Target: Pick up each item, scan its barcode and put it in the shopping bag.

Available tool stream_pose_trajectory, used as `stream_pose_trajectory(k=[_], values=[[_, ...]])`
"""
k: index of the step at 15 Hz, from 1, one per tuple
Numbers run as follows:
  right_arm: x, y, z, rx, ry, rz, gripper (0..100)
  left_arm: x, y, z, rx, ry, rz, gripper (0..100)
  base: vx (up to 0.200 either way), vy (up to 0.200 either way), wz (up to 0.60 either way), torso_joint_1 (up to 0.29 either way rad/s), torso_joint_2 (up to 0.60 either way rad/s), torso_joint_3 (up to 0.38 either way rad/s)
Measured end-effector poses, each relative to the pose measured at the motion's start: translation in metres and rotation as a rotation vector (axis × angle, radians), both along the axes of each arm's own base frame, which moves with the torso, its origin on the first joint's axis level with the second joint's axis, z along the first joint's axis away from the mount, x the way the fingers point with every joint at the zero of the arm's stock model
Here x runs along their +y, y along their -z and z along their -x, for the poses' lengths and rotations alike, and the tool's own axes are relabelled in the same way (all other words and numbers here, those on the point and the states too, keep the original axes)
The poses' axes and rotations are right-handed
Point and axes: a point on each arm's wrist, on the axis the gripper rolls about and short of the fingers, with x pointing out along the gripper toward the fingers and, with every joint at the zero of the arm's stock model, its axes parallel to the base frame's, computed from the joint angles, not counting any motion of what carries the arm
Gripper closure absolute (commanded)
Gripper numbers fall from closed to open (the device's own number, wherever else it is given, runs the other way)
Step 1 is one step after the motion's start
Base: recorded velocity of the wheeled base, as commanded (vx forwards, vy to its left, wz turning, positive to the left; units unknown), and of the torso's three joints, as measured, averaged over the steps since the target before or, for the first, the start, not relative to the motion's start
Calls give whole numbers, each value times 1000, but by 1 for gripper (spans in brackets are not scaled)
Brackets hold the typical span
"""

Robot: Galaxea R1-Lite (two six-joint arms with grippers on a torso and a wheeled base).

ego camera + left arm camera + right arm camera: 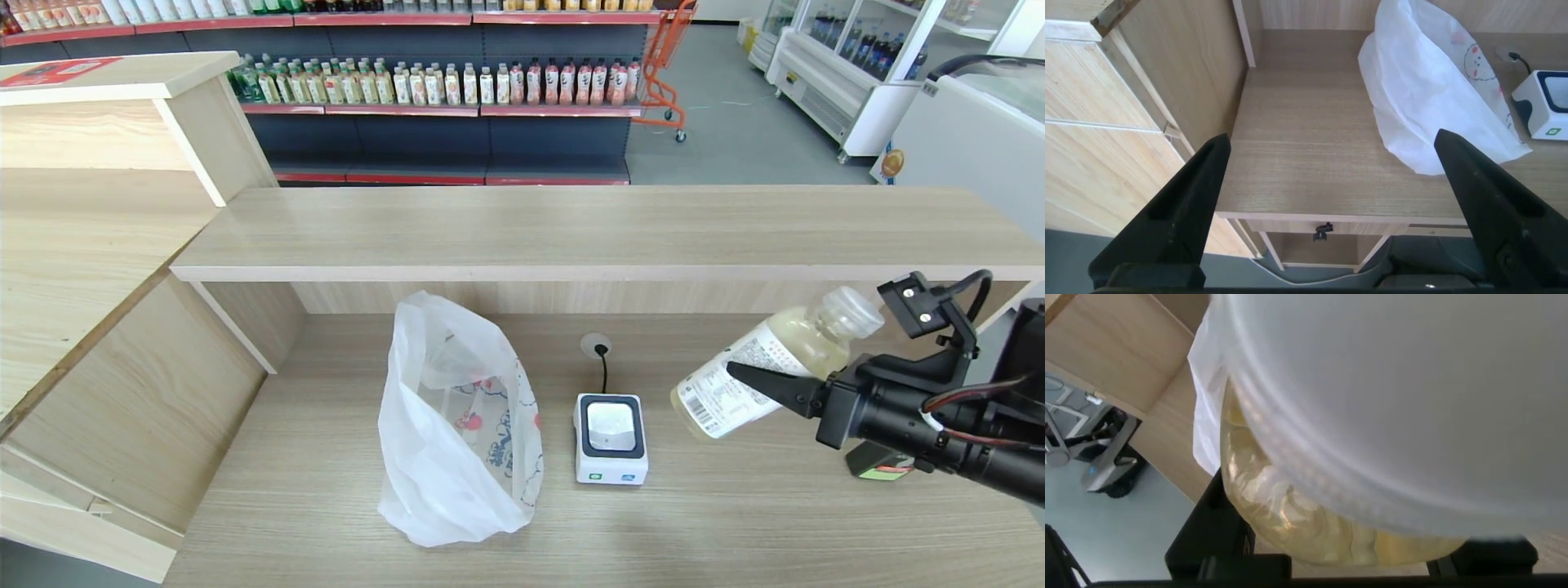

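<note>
Right gripper (753,382) fingers clamped on tilted pale-yellow plastic bottle (771,359), centre right, near white box scanner (611,437); left gripper (1333,143) fingers apart, above light wooden worktop (1290,184).

I see a light wood-grain counter (735,523) with a raised ledge (571,229) along its far edge. A white plastic shopping bag (457,425) stands on it left of centre, mouth open upward. Just right of the bag sits a small white scanner (611,437), window facing up, its black cable (604,367) running to a round port behind it. A small dark box with a green face (878,464) lies well to the right.
</note>
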Motion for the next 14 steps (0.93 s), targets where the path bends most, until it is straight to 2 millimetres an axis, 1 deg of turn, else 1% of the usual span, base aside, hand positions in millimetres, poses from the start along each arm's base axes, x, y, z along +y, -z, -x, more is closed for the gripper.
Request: stream_pose_trajectory(k=[3, 5, 9, 14], values=[[-2, -5, 9, -20, 3, -6, 100, 0, 0, 0, 0, 0, -1, 0, 0, 0, 0, 0, 0, 0], [-4, -3, 16, -15, 15, -3, 100, 0, 0, 0, 0, 0, -1, 0, 0, 0, 0, 0, 0, 0], [-7, 4, 26, 5, 21, 1, 100, 0, 0, 0, 0, 0, 0, 0, -200, 0, 0, 6, 5, -1], [-9, 4, 28, 26, 28, -24, 100, 0, 0, 0, 0, 0, 0, 0, 0, 0, 0, 0, 0, 0]])
